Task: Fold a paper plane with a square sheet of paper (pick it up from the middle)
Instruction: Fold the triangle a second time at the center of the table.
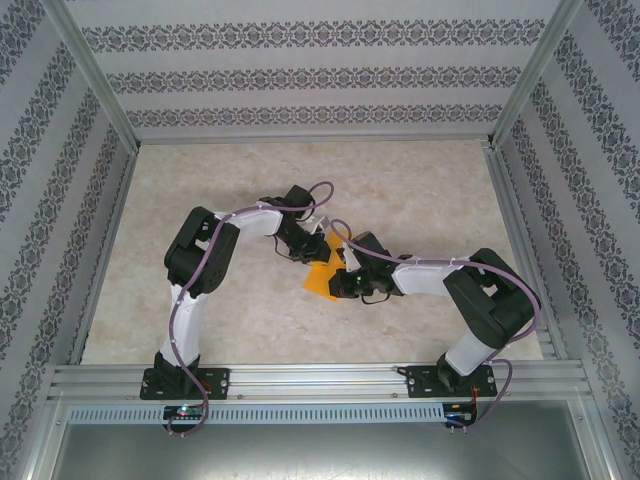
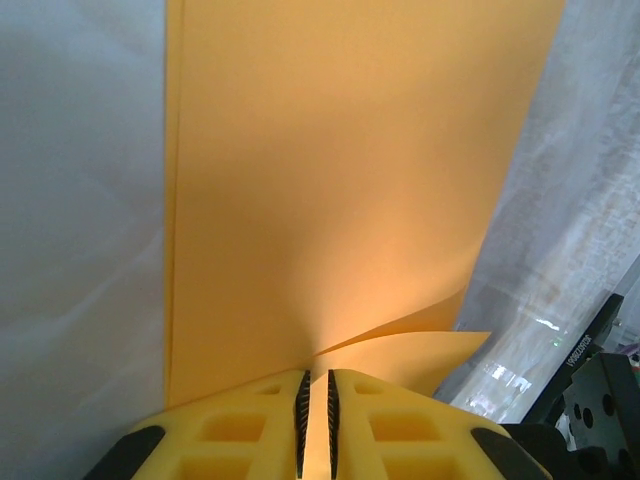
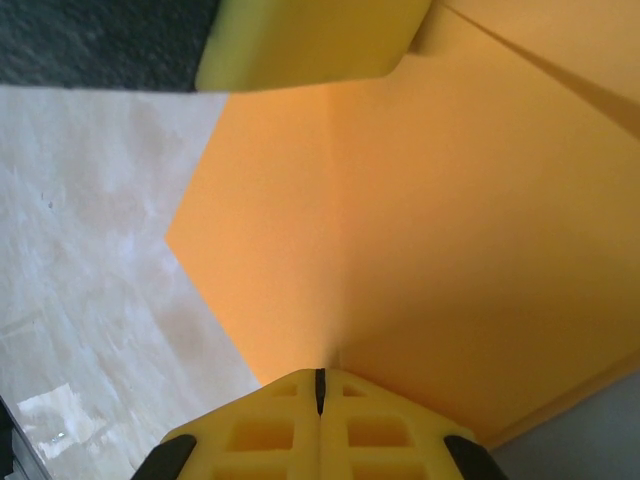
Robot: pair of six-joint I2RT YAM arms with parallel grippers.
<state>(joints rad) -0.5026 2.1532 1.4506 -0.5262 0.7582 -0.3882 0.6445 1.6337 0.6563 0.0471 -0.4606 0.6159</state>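
Right tool [image 3: 320, 385]: clamped tight on the paper [image 3: 450, 230], at a soft crease.
Paper: plain orange-yellow, folded, one pointed corner jutting out; between both tools over the middle of the worktop [image 1: 420, 190].
Left tool [image 2: 316, 390]: jaws nearly together, around the paper where two layers part.
Worktop: pale, marbled.

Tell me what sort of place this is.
Probably a purpose-built robot test booth: aluminium frame posts, patterned wall panels around a marble-look tabletop, and the left arm and right arm bolted to a rail.
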